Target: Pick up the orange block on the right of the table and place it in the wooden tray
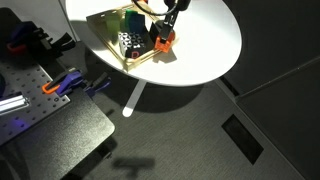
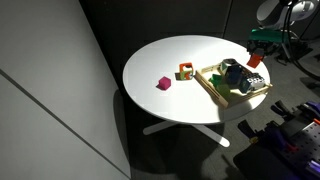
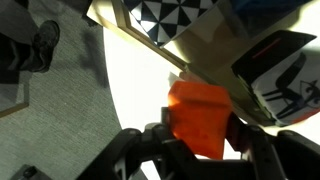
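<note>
My gripper (image 3: 200, 140) is shut on the orange block (image 3: 200, 115), which sits between the two dark fingers. In an exterior view the gripper (image 1: 165, 33) holds the orange block (image 1: 163, 43) low over the round white table (image 1: 205, 45), right at the edge of the wooden tray (image 1: 138, 60). The wrist view shows the tray's light-wood rim (image 3: 150, 45) just beside the block, with white table top below it. The tray (image 2: 212, 90) also shows in the exterior view of the whole table (image 2: 170, 55).
A black-and-white patterned cube (image 1: 127, 42) lies in the tray, also in the wrist view (image 3: 170, 12). A pink block (image 2: 163, 83) and a small orange-and-green piece (image 2: 186, 71) lie on the table beside the tray. A dark bench with orange clamps (image 1: 55, 85) stands near the table.
</note>
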You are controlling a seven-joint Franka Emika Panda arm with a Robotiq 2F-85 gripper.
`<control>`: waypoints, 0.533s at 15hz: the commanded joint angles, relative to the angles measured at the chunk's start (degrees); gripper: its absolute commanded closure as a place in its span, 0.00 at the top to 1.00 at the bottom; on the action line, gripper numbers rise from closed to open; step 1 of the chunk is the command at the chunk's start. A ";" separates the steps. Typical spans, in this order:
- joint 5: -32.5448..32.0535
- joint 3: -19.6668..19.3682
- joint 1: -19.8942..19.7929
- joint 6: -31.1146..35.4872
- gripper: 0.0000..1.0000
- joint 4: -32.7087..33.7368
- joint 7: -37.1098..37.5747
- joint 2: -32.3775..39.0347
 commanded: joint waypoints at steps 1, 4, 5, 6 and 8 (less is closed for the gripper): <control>-2.53 1.44 0.84 1.19 0.28 -3.81 -6.71 -4.89; -4.25 2.84 2.03 2.32 0.28 -5.36 -11.41 -6.42; -4.59 3.34 2.41 2.84 0.28 -5.93 -12.98 -6.90; -4.79 3.94 2.71 3.18 0.28 -6.47 -14.79 -7.38; -4.60 5.14 3.08 3.83 0.28 -7.22 -18.10 -8.05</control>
